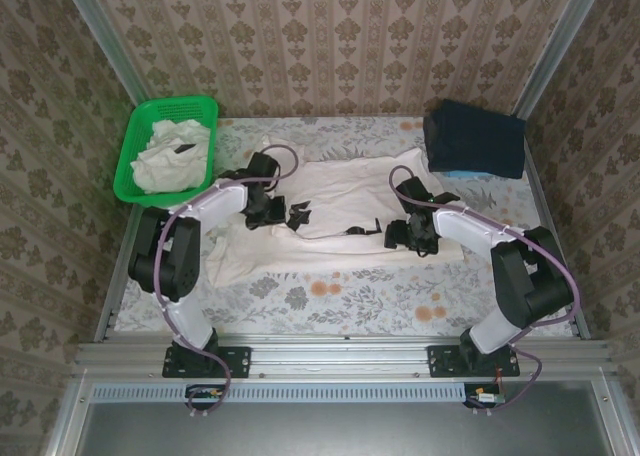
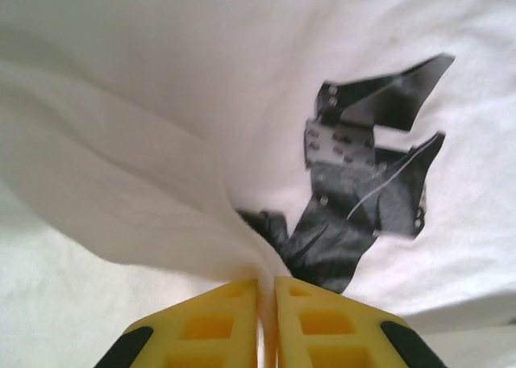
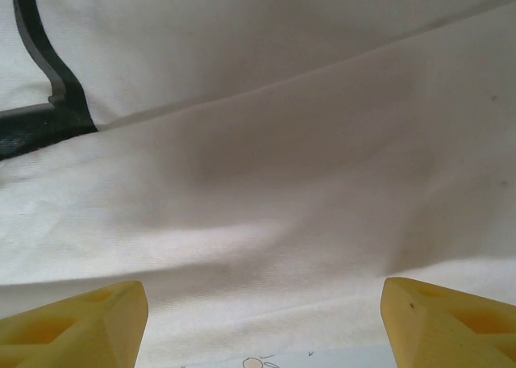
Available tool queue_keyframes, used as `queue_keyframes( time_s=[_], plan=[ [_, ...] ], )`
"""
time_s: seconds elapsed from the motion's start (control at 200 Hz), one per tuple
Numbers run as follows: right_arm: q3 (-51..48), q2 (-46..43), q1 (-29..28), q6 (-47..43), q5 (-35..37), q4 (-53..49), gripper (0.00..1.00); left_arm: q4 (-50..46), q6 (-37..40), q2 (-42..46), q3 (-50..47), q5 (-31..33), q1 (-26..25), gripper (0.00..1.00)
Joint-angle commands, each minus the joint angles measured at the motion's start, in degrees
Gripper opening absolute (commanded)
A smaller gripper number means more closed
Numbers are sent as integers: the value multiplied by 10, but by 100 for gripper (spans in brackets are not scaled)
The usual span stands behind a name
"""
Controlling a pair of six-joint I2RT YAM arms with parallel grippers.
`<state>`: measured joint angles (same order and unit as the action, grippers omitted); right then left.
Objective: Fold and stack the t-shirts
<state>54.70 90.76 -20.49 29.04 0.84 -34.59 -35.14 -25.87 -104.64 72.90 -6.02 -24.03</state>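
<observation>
An off-white t-shirt (image 1: 345, 188) is laid out across the middle of the floral-patterned table (image 1: 330, 301). It is rumpled rather than flat, and its edge toward 6 o'clock is bunched into soft ridges. A black graphic (image 1: 299, 216) is printed on the cloth. In the left wrist view the graphic (image 2: 367, 182) is seen as an angular dark shape with small pale dots, and it is partly creased into a fold.

The left claw (image 1: 281, 216) is set on the shirt's 9 o'clock side. Its yellow fingers (image 2: 210, 328) are pressed together, and a raised pleat of the white fabric is pinched between them (image 2: 266, 295). From that pinch a ridge of cloth is drawn up and away toward 10 o'clock.

The right claw (image 1: 397, 238) is placed at the shirt's 3 o'clock side. It is spread wide (image 3: 262, 324) and nothing is gripped by it. Smooth, gently folded white cloth is seen between its yellow fingers (image 3: 76, 324), and part of the black print is seen at 10 o'clock in that view.

More crumpled t-shirts (image 1: 165, 156), also off-white, are heaped in a green basket (image 1: 128, 171) at the table's 10 o'clock corner. A dark blue folded pile (image 1: 472, 136) is set at the 2 o'clock corner, well apart from the spread shirt's collar end.
</observation>
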Motion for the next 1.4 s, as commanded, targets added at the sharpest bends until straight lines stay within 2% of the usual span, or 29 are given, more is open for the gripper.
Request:
queue_keyframes(
  time_s=[0.0, 0.23, 0.3, 0.395, 0.485, 0.55, 0.67, 0.765, 0.895, 1.02, 1.13, 1.23, 1.395],
  plan=[
    [8, -8, -7, -36, -9, 26, 78, -29, 16, -37, 43, -6, -4, 13],
    [-3, -14, -61, -71, -35, 106, 78, -46, 27, -102, 117, -29, -4, 13],
    [4, -3, -85, -78, -35, 124, 78, -48, 29, -101, 127, -30, 2, 19],
    [20, 17, -110, -84, -31, 142, 78, -45, 33, -85, 136, -31, 17, 38],
    [44, 50, -140, -95, -50, 165, 81, -49, 41, -51, 135, -31, 41, 41],
    [86, 91, -173, -109, -33, 156, 82, -44, 46, -5, 108, -25, 61, 42],
    [200, 175, -213, -110, 36, 94, 82, -27, 36, 106, 2, -18, 97, 50],
    [265, 225, -218, -114, 66, 57, 82, 0, 14, 189, -109, -18, 104, 53],
    [312, 272, -219, -126, 92, 21, 83, 52, -35, 257, -243, -64, 96, 53],
    [321, 297, -223, -140, 67, 19, 83, 79, -58, 282, -314, -74, 79, 53],
    [334, 313, -223, -144, 102, 3, 83, 73, -51, 272, -344, -68, 76, 53],
    [345, 318, -215, -143, 147, -15, 83, 26, -33, 256, -351, -28, 113, 52],
    [320, 306, -175, -144, 153, -4, 83, 8, -1, 250, -339, -5, 156, 51]
  ],
)
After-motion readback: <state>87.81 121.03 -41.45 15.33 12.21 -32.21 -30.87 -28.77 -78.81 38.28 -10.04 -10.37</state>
